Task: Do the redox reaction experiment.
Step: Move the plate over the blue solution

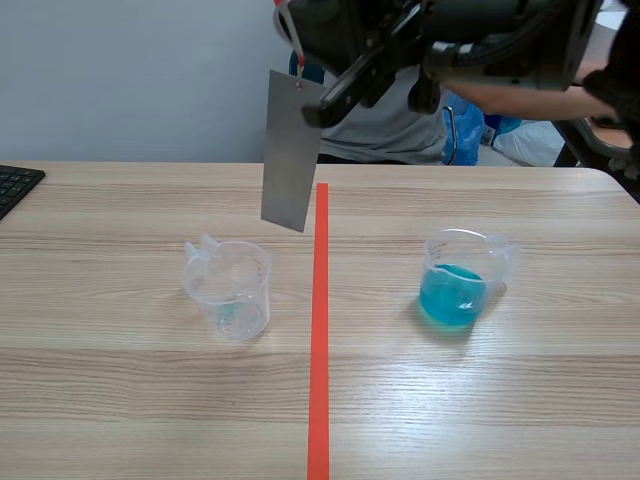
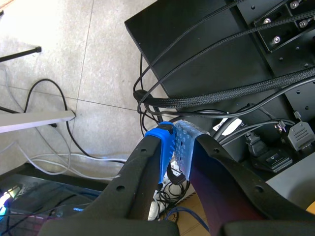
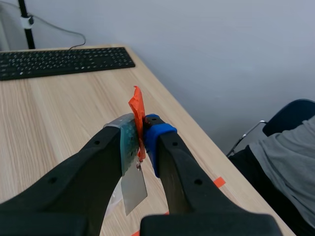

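Note:
A grey metal plate [image 1: 291,150] hangs upright above the table, over the space between the red line and a clear empty beaker [image 1: 229,288]. My right gripper [image 1: 300,65] is raised across the scene's top and shut on the orange tape tab [image 3: 137,110] at the plate's upper edge; the plate [image 3: 133,189] dangles below the right gripper [image 3: 140,135]. A second beaker [image 1: 457,280] holding blue liquid stands right of the line. My left gripper [image 2: 175,137] is shut on nothing, off the table, over floor and cables; the scene view does not show it.
A red tape line [image 1: 320,330] runs down the middle of the wooden table. A black keyboard [image 1: 15,185] lies at the far left edge. A person in a grey shirt [image 1: 390,120] sits behind the table. Black equipment and cables [image 2: 221,64] lie under the left gripper.

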Controlling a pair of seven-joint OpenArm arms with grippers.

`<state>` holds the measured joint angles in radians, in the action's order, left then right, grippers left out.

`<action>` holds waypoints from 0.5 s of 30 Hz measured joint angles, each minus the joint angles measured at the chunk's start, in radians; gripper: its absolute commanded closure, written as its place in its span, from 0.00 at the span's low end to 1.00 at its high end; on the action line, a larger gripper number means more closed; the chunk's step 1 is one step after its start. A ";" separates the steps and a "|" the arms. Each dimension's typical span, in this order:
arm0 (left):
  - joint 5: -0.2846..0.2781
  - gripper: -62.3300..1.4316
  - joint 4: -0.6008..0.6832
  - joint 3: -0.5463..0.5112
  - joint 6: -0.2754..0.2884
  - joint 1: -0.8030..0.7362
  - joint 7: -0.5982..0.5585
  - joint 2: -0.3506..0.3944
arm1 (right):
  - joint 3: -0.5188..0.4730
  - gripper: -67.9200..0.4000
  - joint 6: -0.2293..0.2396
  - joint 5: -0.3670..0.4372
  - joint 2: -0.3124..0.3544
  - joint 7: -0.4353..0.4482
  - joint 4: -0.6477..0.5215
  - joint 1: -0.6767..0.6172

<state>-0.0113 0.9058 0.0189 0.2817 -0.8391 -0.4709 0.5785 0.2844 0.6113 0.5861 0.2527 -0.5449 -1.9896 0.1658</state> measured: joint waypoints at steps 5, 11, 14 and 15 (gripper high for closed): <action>0.000 0.93 0.000 0.000 0.000 0.000 0.000 0.000 | -0.096 0.99 0.012 0.101 0.079 -0.068 -0.028 0.000; 0.000 0.93 0.000 0.000 0.000 0.000 0.000 0.000 | -0.214 0.99 0.014 0.224 0.209 -0.094 -0.028 0.000; 0.000 0.93 0.000 0.000 0.000 0.000 0.000 0.000 | -0.262 0.99 0.014 0.266 0.278 -0.107 -0.028 0.000; 0.000 0.93 0.000 0.000 0.000 0.000 0.000 0.000 | -0.277 0.99 0.014 0.281 0.300 -0.107 -0.028 0.000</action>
<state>-0.0113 0.9058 0.0189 0.2817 -0.8391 -0.4709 0.5785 0.0078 0.6254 0.8669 0.5529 -0.6521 -2.0174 0.1654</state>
